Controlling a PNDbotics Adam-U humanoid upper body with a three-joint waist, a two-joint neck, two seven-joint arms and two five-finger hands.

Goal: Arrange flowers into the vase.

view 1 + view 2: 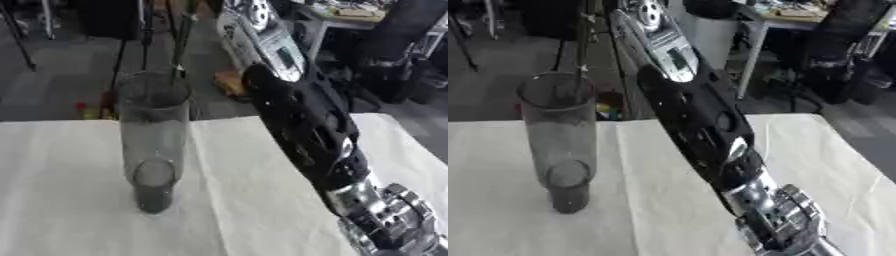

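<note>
White cloth-covered table [70, 200] carries upright clear vase [154, 140], mouth up for stems. Right arm [306, 130] reaches past; hand hidden, fingers can't tell.

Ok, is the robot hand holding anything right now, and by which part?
It cannot be told. The right robot hand reaches up beyond the vase, near a thin dark stem above its mouth, but no hold shows.

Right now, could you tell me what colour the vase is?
The vase is clear, grey-tinted glass, seen best in the left eye view.
</note>
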